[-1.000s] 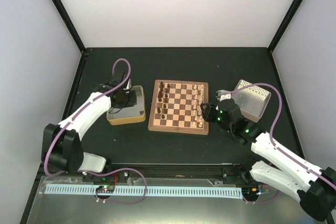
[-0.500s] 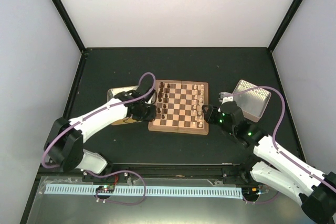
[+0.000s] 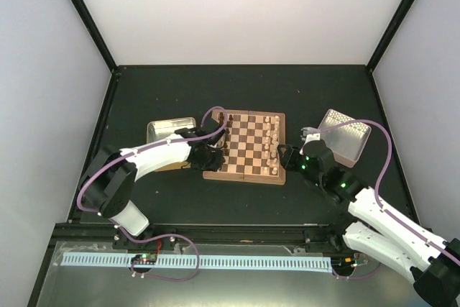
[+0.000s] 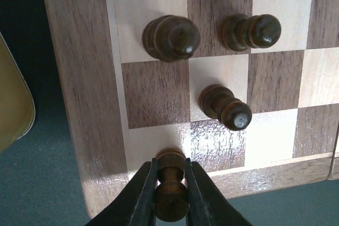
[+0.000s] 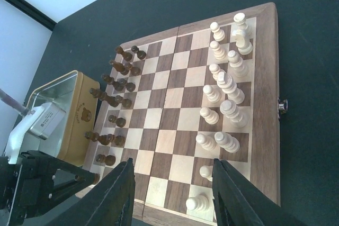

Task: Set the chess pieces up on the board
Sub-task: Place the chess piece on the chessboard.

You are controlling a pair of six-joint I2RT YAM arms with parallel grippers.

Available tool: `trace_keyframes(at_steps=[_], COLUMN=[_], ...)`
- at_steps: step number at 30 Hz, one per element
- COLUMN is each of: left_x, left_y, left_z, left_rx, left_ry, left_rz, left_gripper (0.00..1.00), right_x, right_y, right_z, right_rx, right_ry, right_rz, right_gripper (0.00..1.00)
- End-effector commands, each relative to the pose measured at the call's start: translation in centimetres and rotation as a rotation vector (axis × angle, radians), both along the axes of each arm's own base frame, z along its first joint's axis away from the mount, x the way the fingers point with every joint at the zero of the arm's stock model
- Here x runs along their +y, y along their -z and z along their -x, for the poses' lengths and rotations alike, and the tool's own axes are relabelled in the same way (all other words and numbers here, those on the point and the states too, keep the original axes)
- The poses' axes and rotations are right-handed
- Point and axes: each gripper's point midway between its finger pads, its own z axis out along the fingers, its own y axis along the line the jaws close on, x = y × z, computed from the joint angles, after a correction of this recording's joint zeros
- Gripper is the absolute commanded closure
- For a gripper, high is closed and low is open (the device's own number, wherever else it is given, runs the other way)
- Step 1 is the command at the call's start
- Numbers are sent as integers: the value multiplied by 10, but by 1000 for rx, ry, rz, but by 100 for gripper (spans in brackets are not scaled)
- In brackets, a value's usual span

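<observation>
Between pale walls (image 3: 244, 5), the dark tabletop (image 3: 151, 91) carried a yellowish tin (image 3: 167, 129) at left. Beside it, the left gripper (image 4: 170, 166) was clamped on a dark pawn (image 4: 170, 205) at the chessboard (image 3: 244, 175)'s near left corner. Dark chessmen (image 5: 114, 99) lined its left side and cream chessmen (image 5: 225, 83) its right, where the right gripper (image 5: 172, 168) hovered, jaws apart, near a perforated tray (image 3: 346, 134).

From above the near edge, the top external camera is looking down on the whole tabletop (image 3: 144, 95). The left wrist camera is closely framing one corner of the board (image 4: 79, 88); the right wrist camera is framing the entire board.
</observation>
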Motion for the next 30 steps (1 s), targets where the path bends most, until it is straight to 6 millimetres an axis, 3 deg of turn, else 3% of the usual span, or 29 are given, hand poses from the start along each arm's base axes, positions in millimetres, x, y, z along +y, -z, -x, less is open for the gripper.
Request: trace_keyframes(at_steps=[1, 5, 9, 14, 17, 21, 23, 27, 30], left_x=[-1, 0, 1, -2, 7, 36, 56, 97, 121], left_y=[8, 7, -5, -39, -66, -99, -107, -104, -91], left_z=[-4, -3, -5, -13, -21, -34, -38, -39, -38], left_rx=[-4, 0, -21, -90, -162, -265, -288, -288, -258], left_ry=[-10, -5, 2, 10, -6, -79, -129, -212, -250], left_rz=[-27, -32, -33, 4, -4, -21, -24, -30, -38], left_gripper=[82, 70, 59, 50, 49, 48, 47, 43, 41], right_x=[-4, -4, -4, -5, -6, -7, -6, -1, 3], right_y=[3, 4, 5, 4, 4, 4, 3, 4, 4], right_z=[0, 0, 1, 1, 1, -1, -2, -8, -14], right_rx=[5, 6, 9, 13, 14, 12, 7, 0, -6], right_ry=[19, 20, 20, 25, 32, 37, 32, 19, 6], right_rz=[-7, -6, -4, -3, -2, 5, 9, 34, 59], right_gripper=[58, 58, 58, 58, 58, 58, 58, 57, 57])
